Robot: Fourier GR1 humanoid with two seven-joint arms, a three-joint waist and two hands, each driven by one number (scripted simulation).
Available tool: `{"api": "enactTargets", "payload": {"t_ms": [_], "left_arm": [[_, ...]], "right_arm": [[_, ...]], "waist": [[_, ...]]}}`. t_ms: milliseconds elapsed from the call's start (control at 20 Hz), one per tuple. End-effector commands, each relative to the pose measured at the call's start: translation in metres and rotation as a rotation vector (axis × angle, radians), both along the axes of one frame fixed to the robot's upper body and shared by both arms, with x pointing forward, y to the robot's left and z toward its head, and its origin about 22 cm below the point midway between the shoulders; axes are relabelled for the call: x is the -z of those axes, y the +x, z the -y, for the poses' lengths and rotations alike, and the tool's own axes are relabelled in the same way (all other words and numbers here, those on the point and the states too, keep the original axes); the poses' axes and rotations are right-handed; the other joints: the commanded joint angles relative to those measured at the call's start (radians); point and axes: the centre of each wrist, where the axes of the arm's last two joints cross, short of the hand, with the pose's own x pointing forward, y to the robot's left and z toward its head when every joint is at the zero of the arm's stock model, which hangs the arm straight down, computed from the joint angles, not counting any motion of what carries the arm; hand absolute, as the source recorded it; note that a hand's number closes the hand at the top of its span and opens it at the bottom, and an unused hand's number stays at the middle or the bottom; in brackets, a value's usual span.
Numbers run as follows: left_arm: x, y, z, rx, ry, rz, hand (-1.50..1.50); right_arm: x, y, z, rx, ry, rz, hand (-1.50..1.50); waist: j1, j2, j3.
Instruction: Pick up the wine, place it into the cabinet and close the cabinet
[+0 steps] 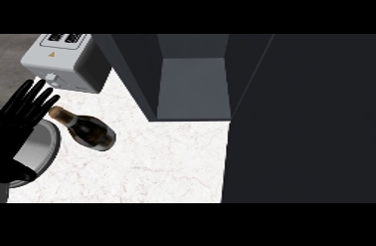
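The wine (89, 131) stands upright on the counter (161, 163) in the left part of the frame. Its foil-topped neck shows at the upper left and its dark base at the lower right, and it is outside the cabinet (192, 88) and well to its left. The cabinet stands open at upper centre, showing a bare grey floor between dark walls, and a broad dark panel (301, 120) fills the right side. The left hand (18, 126) shows at the left edge with its fingers (33, 98) straight and spread apart, holding nothing. The fingertips are just beside the bottle's neck, though I cannot tell whether they touch it. Under the hand sits a shiny grey plate (43, 151). A white toaster (58, 61) stands in the upper left corner.
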Motion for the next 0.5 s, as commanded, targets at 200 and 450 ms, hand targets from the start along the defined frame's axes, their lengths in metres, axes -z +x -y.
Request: {"api": "enactTargets", "payload": {"t_ms": [200,450], "left_arm": [[0.046,-0.004,0.003,-0.010,0.004,-0.013,-1.50],[0.046,0.011,-0.001,0.003,0.000,-0.026,-1.50]], "right_arm": [[-0.020,-0.024,-0.001,-0.040,0.050,0.035,-1.50],[-0.018,-0.026,-0.005,-0.057,0.040,0.050,-1.50]], "waist": [[0.002,0.000,0.000],[0.002,0.000,0.000]]}}
